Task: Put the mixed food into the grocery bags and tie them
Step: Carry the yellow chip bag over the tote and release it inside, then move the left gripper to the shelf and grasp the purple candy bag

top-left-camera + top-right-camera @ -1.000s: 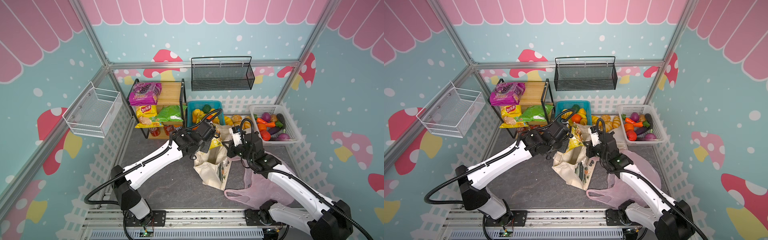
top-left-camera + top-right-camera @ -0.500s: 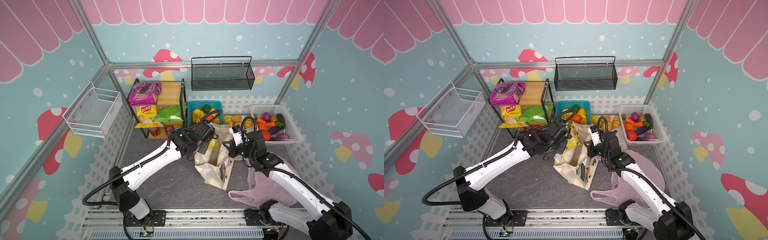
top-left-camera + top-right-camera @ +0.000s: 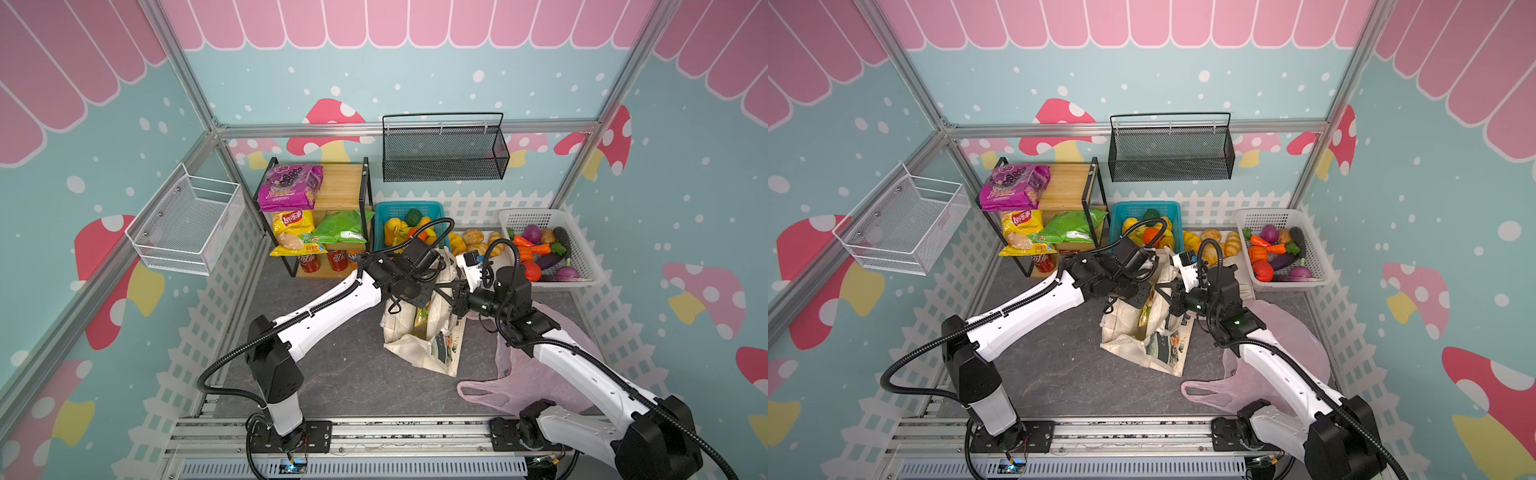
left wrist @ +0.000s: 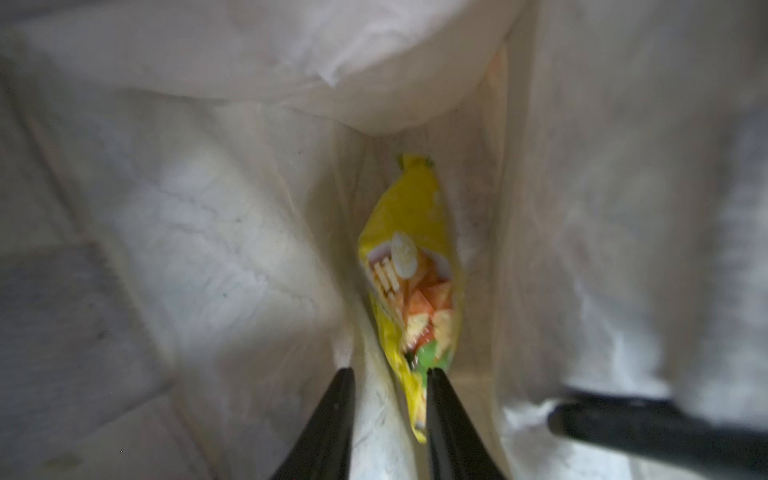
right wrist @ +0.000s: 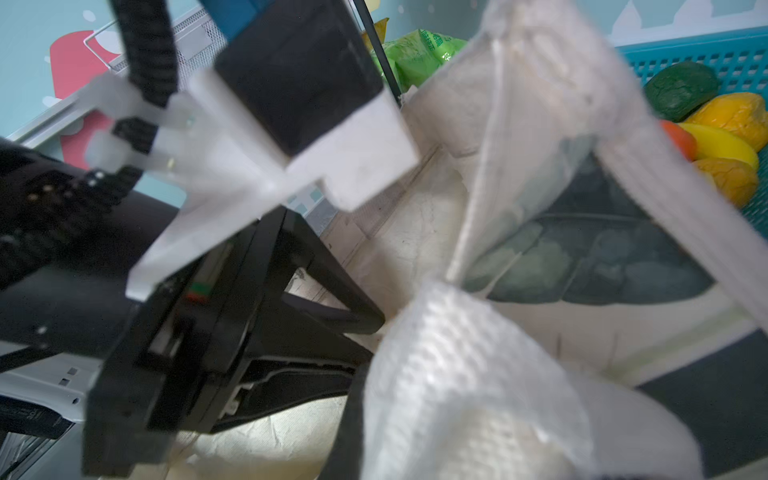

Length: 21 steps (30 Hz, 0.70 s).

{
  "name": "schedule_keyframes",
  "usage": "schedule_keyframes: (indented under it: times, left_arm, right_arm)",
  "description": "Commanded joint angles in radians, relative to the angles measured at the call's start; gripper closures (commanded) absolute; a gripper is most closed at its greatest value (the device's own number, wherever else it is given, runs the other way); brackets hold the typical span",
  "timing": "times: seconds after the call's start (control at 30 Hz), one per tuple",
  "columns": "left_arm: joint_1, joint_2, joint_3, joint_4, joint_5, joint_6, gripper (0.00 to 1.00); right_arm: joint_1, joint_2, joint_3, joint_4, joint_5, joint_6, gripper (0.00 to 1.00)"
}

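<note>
The cream canvas tote (image 3: 419,347) (image 3: 1142,347) stands open mid-floor. My left gripper (image 3: 432,297) (image 4: 390,370) reaches into its mouth, open, its fingers apart. A yellow snack packet (image 4: 409,282) (image 3: 422,318) lies loose inside the tote, below the fingers. My right gripper (image 3: 453,299) (image 3: 1167,297) is shut on the tote's woven handle strap (image 5: 457,374), which hides its jaws. The pink plastic bag (image 3: 552,374) lies flat under the right arm. The purple grape packet (image 3: 291,187) is on the shelf top. The red tomato (image 3: 532,270) and orange pumpkin (image 3: 524,252) sit in the white basket (image 3: 582,232).
The wooden shelf (image 3: 345,187) also holds a yellow chip packet (image 3: 291,224), a green packet (image 3: 340,226) and red cans. A teal fruit basket (image 3: 407,208) and bread rolls (image 3: 473,237) stand behind the tote. White picket fence borders the floor; wire baskets hang on the walls.
My left gripper has opened and let go of the yellow packet, which now sits deeper in the tote. The right gripper has shifted left with the strap, holding the tote's mouth open.
</note>
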Motion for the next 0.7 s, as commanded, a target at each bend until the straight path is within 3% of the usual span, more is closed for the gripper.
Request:
schedule_keyframes:
  times: [0.0,0.17,0.33,0.57,0.67]
  left_arm:
    - [0.041,-0.098,-0.071,0.128,0.144,-0.045,0.56]
    - [0.097,-0.257,-0.149,0.174,0.217,-0.029,0.50]
    - [0.199,-0.454,-0.200,0.244,0.079,-0.041,0.47]
    - [0.465,-0.623,-0.191,0.349,-0.171,-0.100,0.38]
    - [0.619,-0.617,-0.166,0.360,-0.149,-0.163,0.34]
  right_arm:
    - [-0.018,0.004,-0.014,0.084,-0.054,0.034,1.00]
    - [-0.057,0.018,-0.017,0.054,-0.092,0.016,1.00]
    - [-0.060,0.053,0.016,0.002,-0.080,-0.045,1.00]
    - [-0.059,0.066,0.036,0.005,-0.077,-0.081,1.00]
    - [-0.060,0.076,0.039,0.010,-0.084,-0.090,1.00]
